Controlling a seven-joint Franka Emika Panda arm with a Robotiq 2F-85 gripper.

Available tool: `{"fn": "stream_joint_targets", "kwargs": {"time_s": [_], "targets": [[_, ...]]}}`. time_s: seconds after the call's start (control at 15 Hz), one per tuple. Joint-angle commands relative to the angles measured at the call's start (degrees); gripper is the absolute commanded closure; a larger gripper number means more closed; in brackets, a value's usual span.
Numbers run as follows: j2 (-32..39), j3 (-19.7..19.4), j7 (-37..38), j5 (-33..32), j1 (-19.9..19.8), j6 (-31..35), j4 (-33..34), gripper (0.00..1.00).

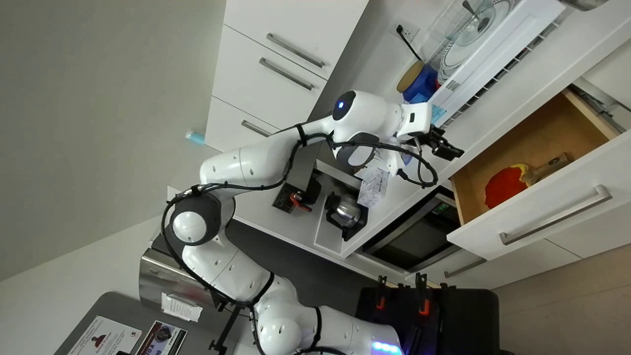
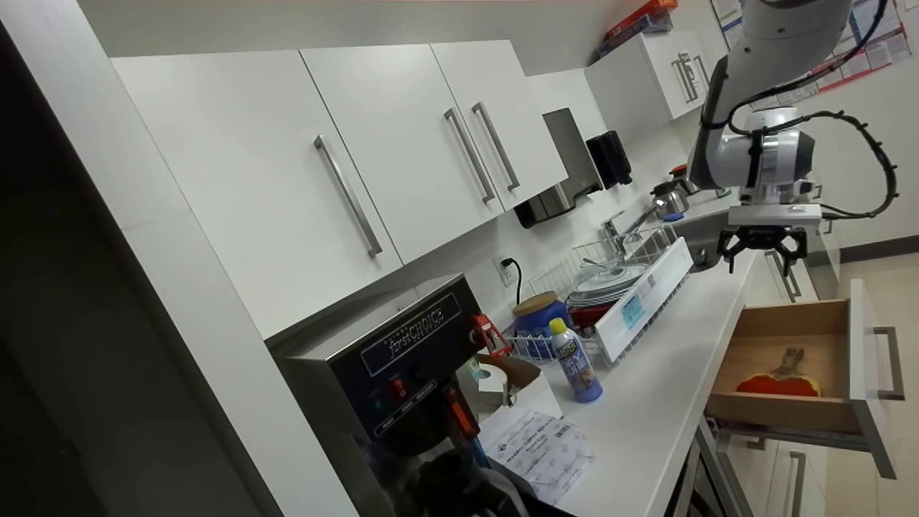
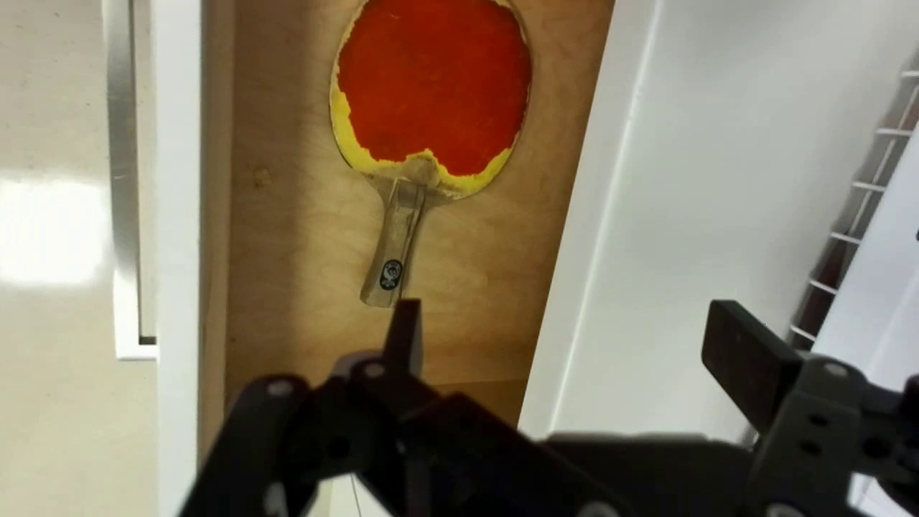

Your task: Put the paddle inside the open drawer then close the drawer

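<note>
The paddle lies flat on the wooden bottom of the open drawer. Its red-orange blade shows in both exterior views (image 1: pixel 504 187) (image 2: pixel 779 386) and in the wrist view (image 3: pixel 434 86). The drawer is pulled well out, with its white front (image 1: pixel 537 209), wooden side wall (image 2: pixel 786 413) and front rim (image 3: pixel 179 215) visible. Its silver bar handle (image 1: pixel 554 216) shows also in the wrist view (image 3: pixel 123 179). My gripper (image 3: pixel 565 316) is open and empty, above the counter edge and drawer. It shows in both exterior views (image 1: pixel 452 148) (image 2: pixel 759 266), apart from paddle and drawer.
A white counter (image 2: pixel 639 424) borders the drawer. On it stand a dish rack (image 2: pixel 642 301) with plates, a blue canister (image 2: pixel 540 316), a spray can (image 2: pixel 576 362) and a box. An oven-like appliance (image 1: pixel 419 236) sits beside the drawer, below the counter.
</note>
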Motion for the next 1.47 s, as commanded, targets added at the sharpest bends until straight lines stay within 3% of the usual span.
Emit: {"fn": "stream_joint_targets", "kwargs": {"time_s": [0.0,0.33,0.8,0.87,1.0,1.4], "targets": [[-3.82,-1.91,-11.53,5.64,-2.15,-4.74,-4.54,0.00],[-2.49,-5.82,-22.02,10.09,-3.08,-6.40,-8.53,0.00],[-1.18,-7.30,-21.22,8.68,-2.02,-5.59,-8.75,0.00],[-1.05,-7.23,-21.45,10.04,-2.43,-5.47,-8.71,0.25],[-0.37,-7.34,-22.81,12.38,-3.41,-5.29,-8.79,0.34],[3.99,-7.87,-31.22,23.03,-8.51,-7.63,-7.76,0.81]]}}
